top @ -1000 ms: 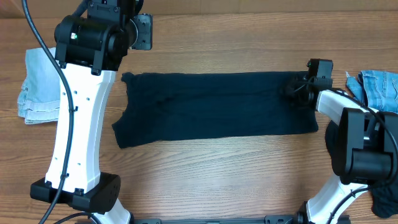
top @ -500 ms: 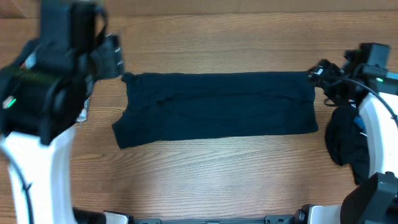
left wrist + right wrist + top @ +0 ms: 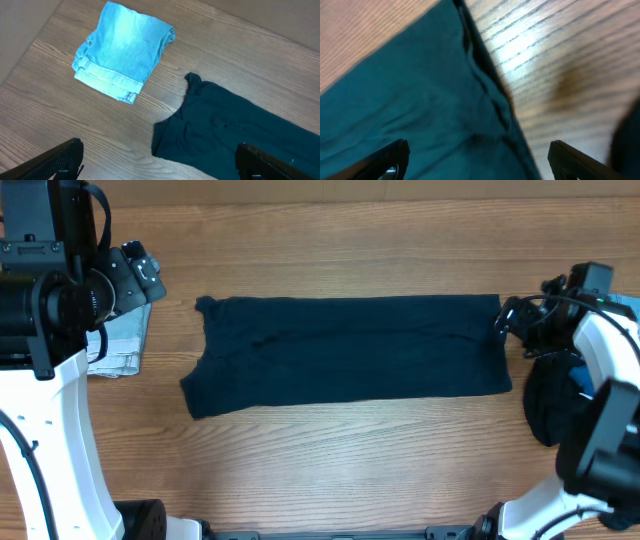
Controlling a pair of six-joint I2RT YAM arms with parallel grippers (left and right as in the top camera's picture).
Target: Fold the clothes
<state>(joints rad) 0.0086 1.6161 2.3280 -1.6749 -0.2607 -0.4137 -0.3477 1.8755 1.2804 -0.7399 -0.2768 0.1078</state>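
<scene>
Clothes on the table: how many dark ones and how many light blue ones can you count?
Dark navy: 2, the long flat garment and the crumpled heap
Light-blue denim: 2, the folded piece at the left and one at the right edge
Total: 4 in view; more may lie hidden at the right edge.

White shells, black joints on left arm (image 3: 40,442) and right arm (image 3: 594,345) (black cables).

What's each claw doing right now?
Left claw: open, empty.
Right claw: open, empty, over the dark garment.
</scene>
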